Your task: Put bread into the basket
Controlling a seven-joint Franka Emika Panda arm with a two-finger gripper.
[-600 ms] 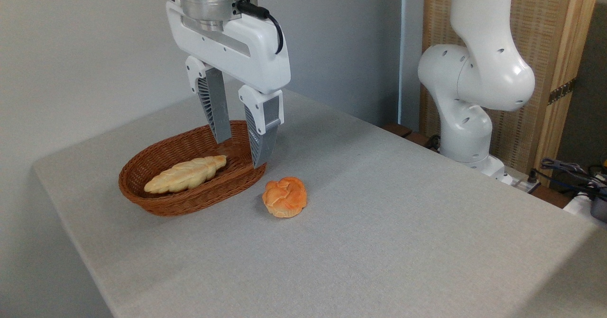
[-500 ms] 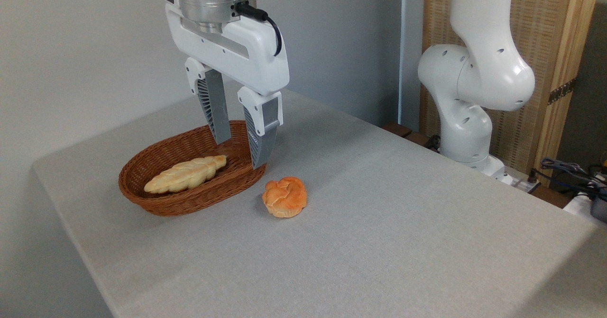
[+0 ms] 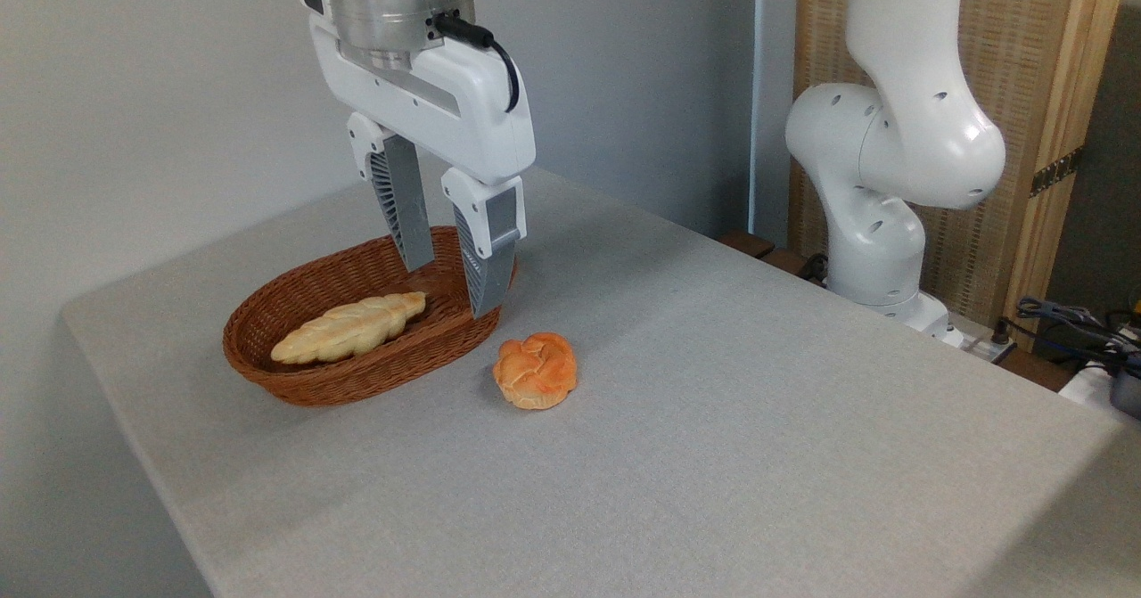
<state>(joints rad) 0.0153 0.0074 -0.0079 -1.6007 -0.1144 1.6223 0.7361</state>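
Grey and lightly textured, the table (image 3: 713,420) fills most of my view, with the arm's white base (image 3: 878,250) planted at its far right edge so the whole surface sits within reach. From there I work down in size: the basket (image 3: 267,362), brown woven wicker with low walls, sits toward the left, and a long pale braided loaf (image 3: 349,326) lies inside it along its length. The gripper (image 3: 446,290) hangs above the table, fingers pointing straight down, tips level with the rim in this view, though I can't tell whether they touch the wicker. Its jaws stand fully apart with nothing between them, a gap I judge only about as wide as the bun. Smallest of all, the bread (image 3: 535,370), an orange-golden knotted bun, rests on the table just beside the basket's right end, outside it and apart from the fingers. I read this as the start of the pick: I need to shift right and away from the camera, then descend over the bun.
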